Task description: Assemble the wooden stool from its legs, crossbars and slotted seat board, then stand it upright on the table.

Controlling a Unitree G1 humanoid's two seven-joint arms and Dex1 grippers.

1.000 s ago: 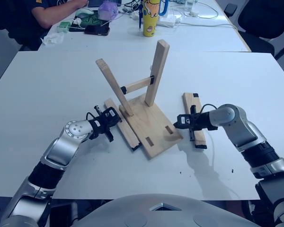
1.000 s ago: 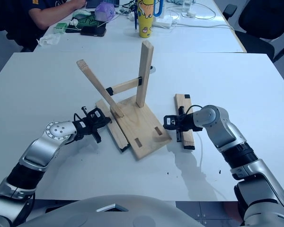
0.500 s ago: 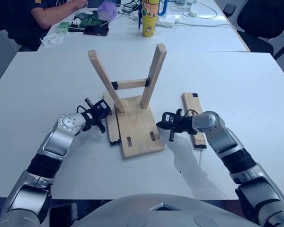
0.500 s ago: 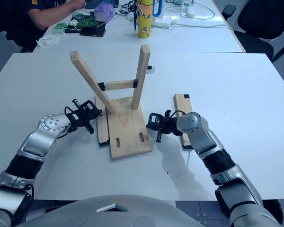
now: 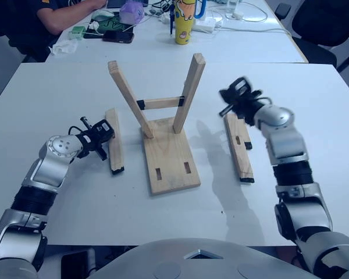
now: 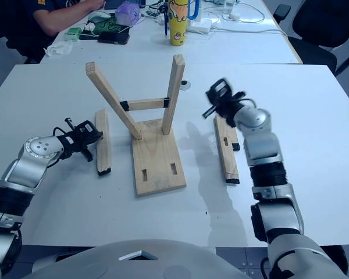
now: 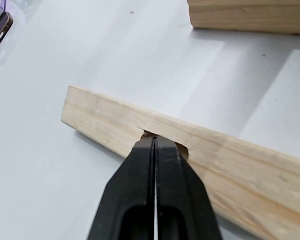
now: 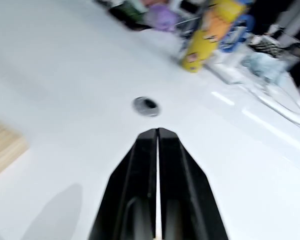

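While the seat board (image 5: 166, 152) lies flat in the middle of the table (image 5: 64, 192), its long axis runs from the near edge toward the far edge, with two slots (image 5: 158, 172) cut at its near end. From its far end two legs stand up and splay apart. The left-hand leg (image 5: 130, 96) leans toward the table's left edge, the right-hand leg (image 5: 187, 90) tips slightly toward the right edge, and a short crossbar (image 5: 161, 103) with dark ends joins them about halfway up. Beside the board toward the left edge, apart from it, the left loose piece (image 5: 114, 141) lies flat, its length also running near to far. The left gripper (image 7: 154, 142) is closed with nothing between its fingers, its tips touching a notch in that piece's side near its far end. On the board's other side the right loose piece (image 5: 239, 150) lies flat, near to far but slightly slanted, apart from the board. The right gripper (image 8: 157, 132) hangs above this piece's far end, clear of the table, fingers pressed together and holding nothing, pointing toward the far edge. Ahead of it a small round grommet (image 8: 146, 105) sits in the tabletop near the far edge, and on another table beyond stand a yellow cup (image 5: 185, 23) and a dark phone (image 5: 118, 36).
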